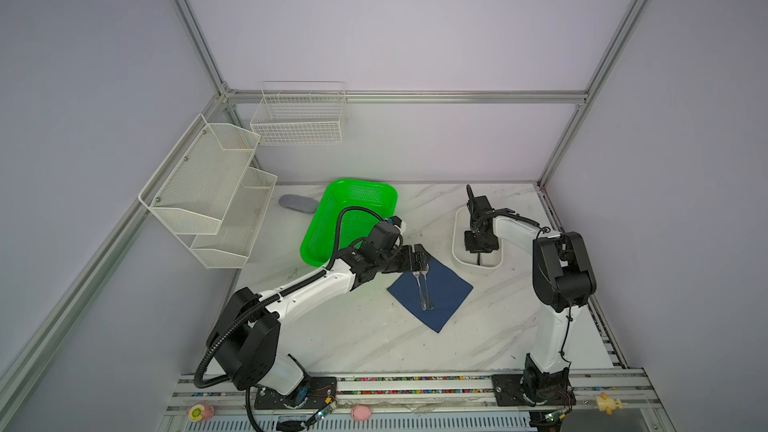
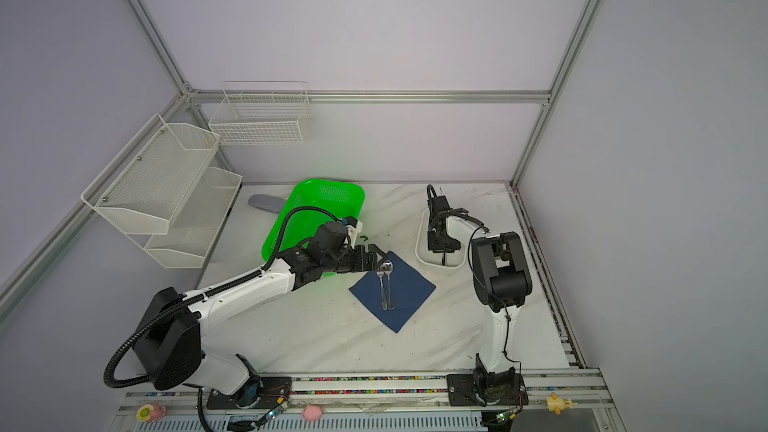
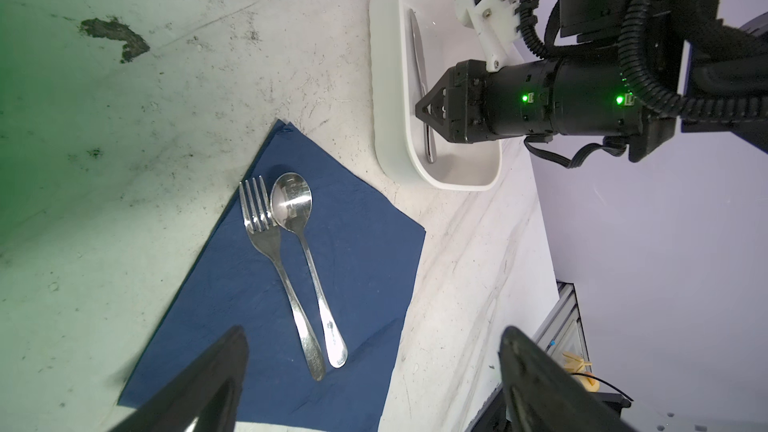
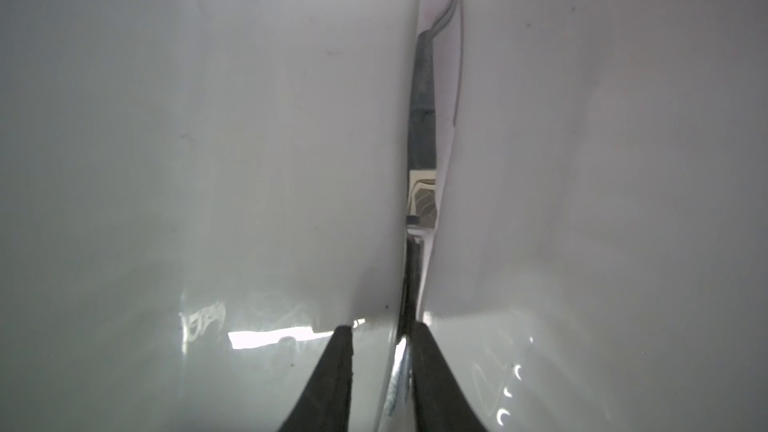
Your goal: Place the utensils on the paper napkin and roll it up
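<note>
The white tray (image 1: 456,238), right of centre, holds the knife (image 3: 417,47), half hidden inside the narrowly parted right tool (image 4: 381,326); fork (image 3: 266,238) and spoon (image 3: 291,201) lie on the central paper napkin (image 1: 449,288) by the wide-open left tool (image 3: 374,328).

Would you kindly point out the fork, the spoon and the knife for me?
fork (image 3: 266,243): left wrist view, neck just below the tines.
spoon (image 3: 291,201): left wrist view, middle of the bowl.
knife (image 3: 417,51): left wrist view, blade.

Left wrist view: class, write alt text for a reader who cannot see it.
A fork and a spoon lie side by side on a navy paper napkin. Beyond, the right gripper reaches into a white tray holding a knife. In the foreground, the left gripper shows its fingers wide apart.
</note>
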